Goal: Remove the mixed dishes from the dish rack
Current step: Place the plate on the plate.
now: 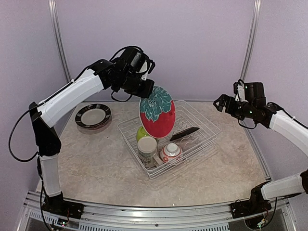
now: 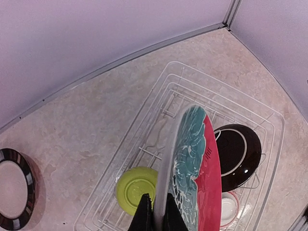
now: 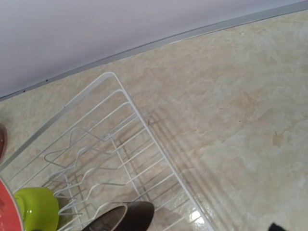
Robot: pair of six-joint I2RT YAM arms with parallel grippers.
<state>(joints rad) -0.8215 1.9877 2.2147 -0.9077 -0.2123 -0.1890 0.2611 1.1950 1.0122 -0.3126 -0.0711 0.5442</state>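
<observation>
My left gripper (image 1: 146, 89) is shut on the top rim of a red plate with a teal leaf pattern (image 1: 157, 111) and holds it upright, above the white wire dish rack (image 1: 204, 117). In the left wrist view the fingers (image 2: 144, 216) pinch the plate's edge (image 2: 197, 163). In the rack are a lime-green bowl (image 1: 141, 132), a cream mug (image 1: 147, 148), a white-and-red small bowl (image 1: 171, 152) and a tilted black plate (image 1: 184, 134). My right gripper (image 1: 220, 103) is open and empty, raised beside the rack's right end.
A black-rimmed plate (image 1: 93, 116) lies flat on the table left of the rack. The right wrist view shows the rack's far corner (image 3: 134, 110), the black plate (image 3: 120, 219) and bare tabletop to the right. Purple walls close in the back and sides.
</observation>
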